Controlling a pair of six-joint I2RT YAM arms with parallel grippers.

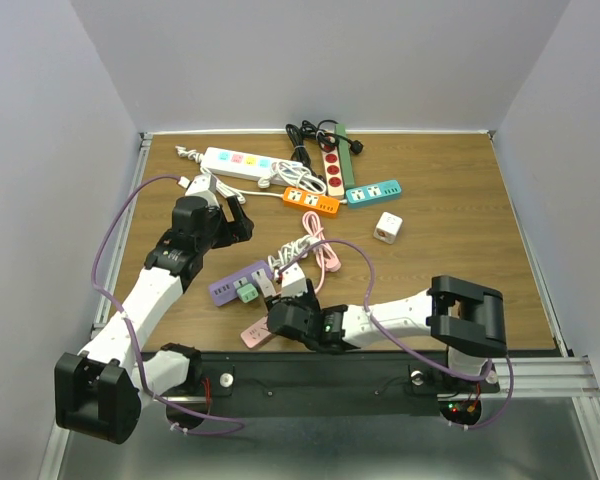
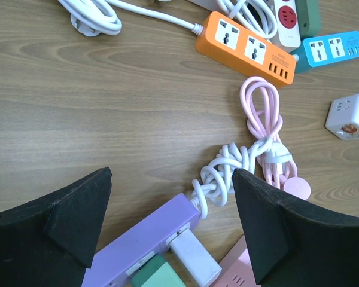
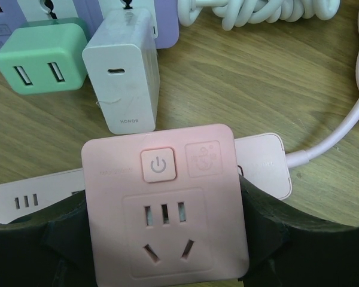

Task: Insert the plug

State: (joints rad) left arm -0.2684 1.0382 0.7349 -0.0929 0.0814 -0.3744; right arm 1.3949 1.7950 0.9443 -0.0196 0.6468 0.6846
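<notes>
Pink adapter point(image 3: 164, 173) in right end effector point(image 3: 163, 236), left end effector point(image 2: 172, 173) spread wide

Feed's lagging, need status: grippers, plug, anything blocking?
Left gripper open, over purple strip. Right gripper shut on pink adapter, over pink strip. White charger close beside it.

Overhead looks down; both close wrist views seemingly share purple strip point(image 2: 143, 236).
</notes>
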